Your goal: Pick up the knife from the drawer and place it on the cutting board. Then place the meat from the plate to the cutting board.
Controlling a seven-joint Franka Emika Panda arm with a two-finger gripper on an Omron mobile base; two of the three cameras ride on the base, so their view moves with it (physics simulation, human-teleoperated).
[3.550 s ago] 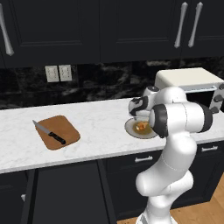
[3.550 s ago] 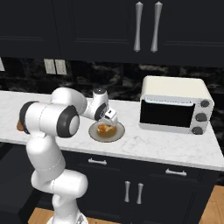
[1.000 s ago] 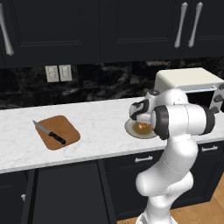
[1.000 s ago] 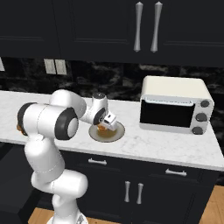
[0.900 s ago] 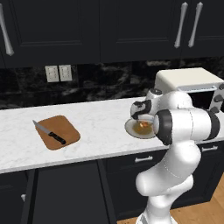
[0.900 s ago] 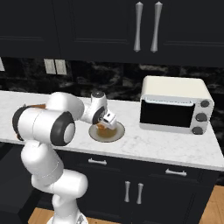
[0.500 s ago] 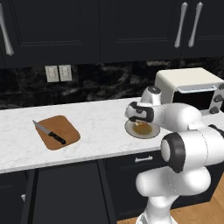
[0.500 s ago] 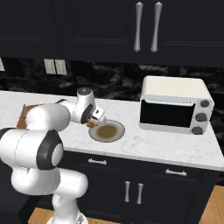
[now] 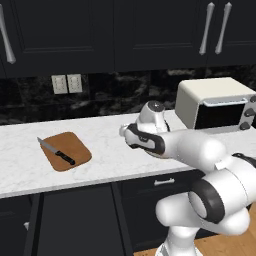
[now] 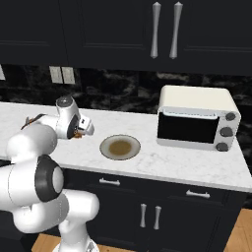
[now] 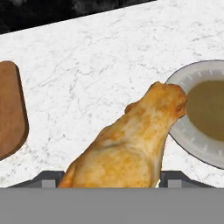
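hidden or cut off: in the hand view the small orange-brown lumpy meat chunk point(image 11: 131, 144) sits close in front and covers the gap between the two dark fingers point(image 11: 173, 178), whose tips barely show at its sides; the round grey-beige plate with darker rim point(image 11: 199, 109) runs off the right edge and the flat reddish-brown wooden cutting board point(image 11: 11, 113) off the left. in the left base view the arm covers the plate.
pose: white arm bent low over the white marble surface point(image 9: 105, 145), wrist turned left. the gripper point(image 10: 78, 132) hangs above bare surface just left of the plate point(image 10: 120, 147), well apart from the board point(image 9: 66, 150).
fingers: set wide, clamped on the meat point(image 10: 77, 134).
by view: the left base view shows the slim black-handled knife point(image 9: 56, 151) lying diagonally on the board. the right base view shows the plate without meat and a cream toaster oven point(image 10: 197, 124) to its right.
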